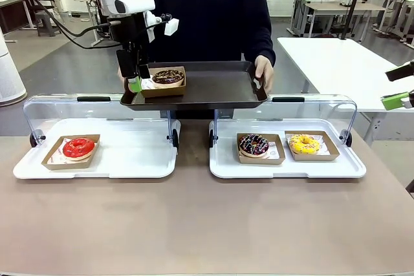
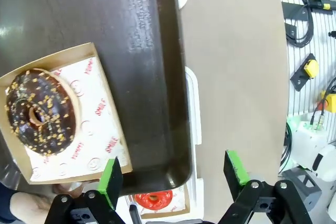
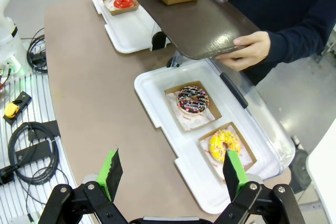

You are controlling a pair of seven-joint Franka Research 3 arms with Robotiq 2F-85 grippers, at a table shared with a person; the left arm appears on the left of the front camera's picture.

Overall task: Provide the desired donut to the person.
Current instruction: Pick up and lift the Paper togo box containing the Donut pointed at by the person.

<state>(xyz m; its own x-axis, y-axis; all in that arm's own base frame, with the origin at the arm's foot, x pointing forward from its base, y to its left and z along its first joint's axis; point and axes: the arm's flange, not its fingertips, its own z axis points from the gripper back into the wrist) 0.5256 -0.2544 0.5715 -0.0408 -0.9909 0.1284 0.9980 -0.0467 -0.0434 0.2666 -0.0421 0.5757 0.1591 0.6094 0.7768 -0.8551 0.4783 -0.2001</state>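
Left gripper (image 2: 173, 170) wide open, empty, chocolate donut (image 2: 39, 111) just beside it, on person (image 1: 200, 11)'s tray (image 2: 152, 35).

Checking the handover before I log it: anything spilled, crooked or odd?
Nothing spilled or damaged. The chocolate donut sits whole in its cardboard box, which rests off to one end of the dark tray the person holds, close to the rim. The left pincer stands open just beside it.

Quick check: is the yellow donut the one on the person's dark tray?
No: the dark tray carries the chocolate donut, while the yellow donut sits in the right-hand white tray.
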